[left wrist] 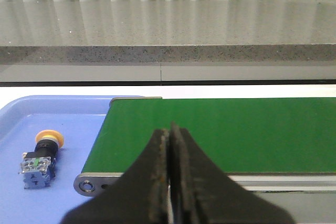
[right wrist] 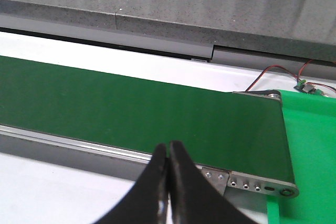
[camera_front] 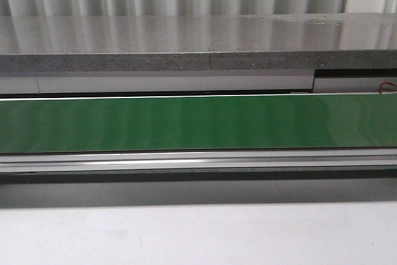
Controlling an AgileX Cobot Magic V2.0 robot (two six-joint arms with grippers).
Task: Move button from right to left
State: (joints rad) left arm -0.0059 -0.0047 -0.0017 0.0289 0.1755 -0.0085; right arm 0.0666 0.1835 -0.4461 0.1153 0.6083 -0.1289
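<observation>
The button (left wrist: pixel 40 158), with an orange-yellow cap, black collar and blue body, lies on its side on the blue tray (left wrist: pixel 73 114) in the left wrist view. My left gripper (left wrist: pixel 169 132) is shut with nothing in it, hovering at the near edge of the green conveyor belt (left wrist: pixel 220 135), to the right of the button. My right gripper (right wrist: pixel 168 148) is also shut and empty, over the near rail of the belt (right wrist: pixel 131 114) close to its right end. Neither gripper nor the button shows in the front view.
A grey stone-like ledge (camera_front: pixel 198 44) runs behind the belt (camera_front: pixel 198 122). A green surface (right wrist: pixel 312 150) lies past the belt's right end, with red and black wires and a small board (right wrist: pixel 307 85) behind it. White table (camera_front: pixel 198 234) lies in front.
</observation>
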